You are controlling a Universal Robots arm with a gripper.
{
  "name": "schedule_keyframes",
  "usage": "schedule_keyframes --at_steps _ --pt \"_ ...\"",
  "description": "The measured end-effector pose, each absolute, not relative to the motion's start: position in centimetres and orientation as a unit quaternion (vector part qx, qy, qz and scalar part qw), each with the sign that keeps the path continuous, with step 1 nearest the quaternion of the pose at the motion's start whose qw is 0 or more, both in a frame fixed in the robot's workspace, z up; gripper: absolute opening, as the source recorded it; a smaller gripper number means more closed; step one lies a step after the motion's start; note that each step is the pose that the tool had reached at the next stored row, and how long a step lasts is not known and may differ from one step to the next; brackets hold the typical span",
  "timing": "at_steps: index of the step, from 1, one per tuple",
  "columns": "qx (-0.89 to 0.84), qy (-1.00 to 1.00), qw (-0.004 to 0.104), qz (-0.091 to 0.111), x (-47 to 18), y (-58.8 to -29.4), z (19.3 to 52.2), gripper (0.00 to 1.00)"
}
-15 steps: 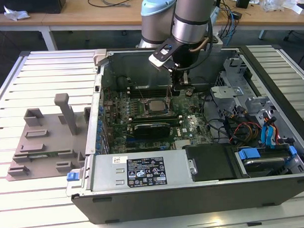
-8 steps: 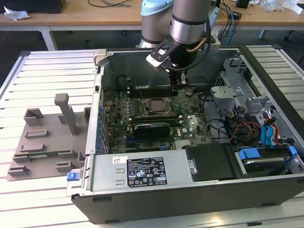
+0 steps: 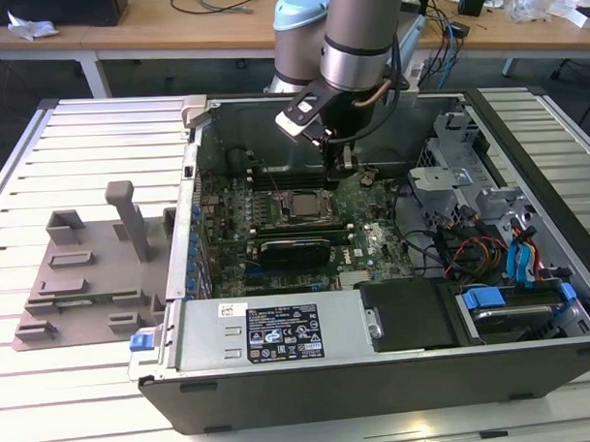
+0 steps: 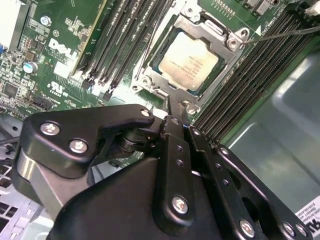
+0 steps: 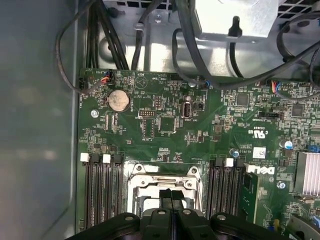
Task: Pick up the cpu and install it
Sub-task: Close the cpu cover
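Over the green motherboard (image 3: 368,243) inside the open grey metal computer case (image 3: 310,385), which lies on its side on the white slatted tabletop (image 3: 88,131), my black two-fingered tool (image 4: 171,104) hangs from the silver and blue arm (image 3: 356,35). Its fingers (image 5: 165,200) are pressed flat together with only a thin seam between them, and nothing is gripped between them. The small flat square cpu (image 4: 190,62) with its shiny silver-grey metal top is not in my hold. It lies flat in the dark square socket with a silver metal frame (image 4: 150,70), about midway along the motherboard's far edge in the exterior view. The tip of my tool sits just beside one edge of that frame, and I cannot tell whether it touches. Rows of long black memory slots (image 4: 125,35) run along both sides of the socket. On the side of the socket toward the case's near edge lies a long black rectangular card (image 3: 296,248). A round silver coin battery (image 5: 119,100) sits on the board in the first wrist view. A silver power supply box (image 3: 279,328) with a large black label lies along the left part of the case's near edge. Toward the tabletop's edge at the exterior view's left rests a grey plastic fixture (image 3: 84,277) with upright posts, well apart from the case's inside.
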State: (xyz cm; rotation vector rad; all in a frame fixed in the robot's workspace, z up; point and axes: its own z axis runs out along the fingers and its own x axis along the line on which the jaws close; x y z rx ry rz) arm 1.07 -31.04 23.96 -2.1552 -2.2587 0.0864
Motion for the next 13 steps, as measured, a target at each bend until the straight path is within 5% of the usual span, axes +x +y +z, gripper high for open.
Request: schedule_keyframes --at_steps 13 --pt "-0.69 -0.723 0.009 0.028 0.97 -31.03 23.17 0.11"
